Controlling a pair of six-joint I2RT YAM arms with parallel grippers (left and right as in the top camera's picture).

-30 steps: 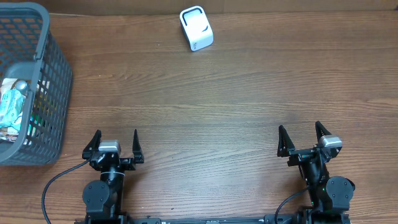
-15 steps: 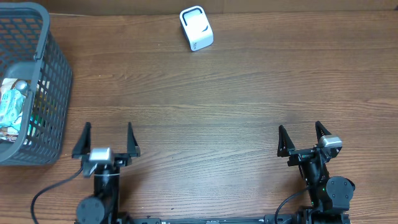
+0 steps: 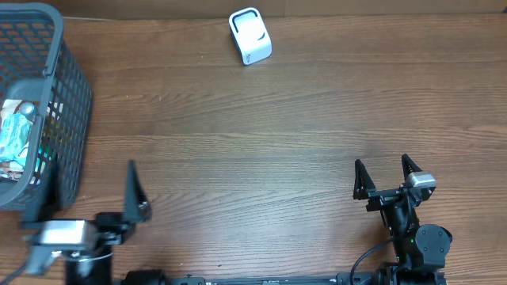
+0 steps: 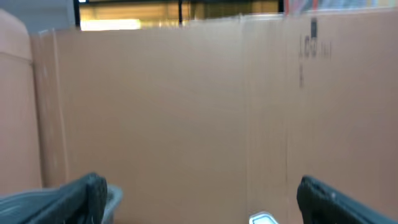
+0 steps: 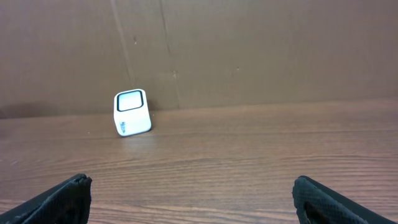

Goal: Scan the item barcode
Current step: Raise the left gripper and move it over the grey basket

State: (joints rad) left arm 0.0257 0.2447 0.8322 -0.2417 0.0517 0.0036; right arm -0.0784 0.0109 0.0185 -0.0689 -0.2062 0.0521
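- Counter (image 3: 277, 119): open wood runs across the middle and right, plenty of room.
- Grey basket (image 3: 67, 103) sits at the left edge, partly out of frame.
- Left gripper (image 3: 92, 168): jaws spread, holding nothing, by the basket's near corner.
- Right gripper (image 3: 382, 161): released too, near right.
- White scanner (image 3: 250, 36) stands at the far edge, centre.
- Packets (image 3: 16, 134) lie inside the basket.

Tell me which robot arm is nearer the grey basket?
The left arm: one of its jaws overlaps the grey basket from overhead, while the right arm stands far off.
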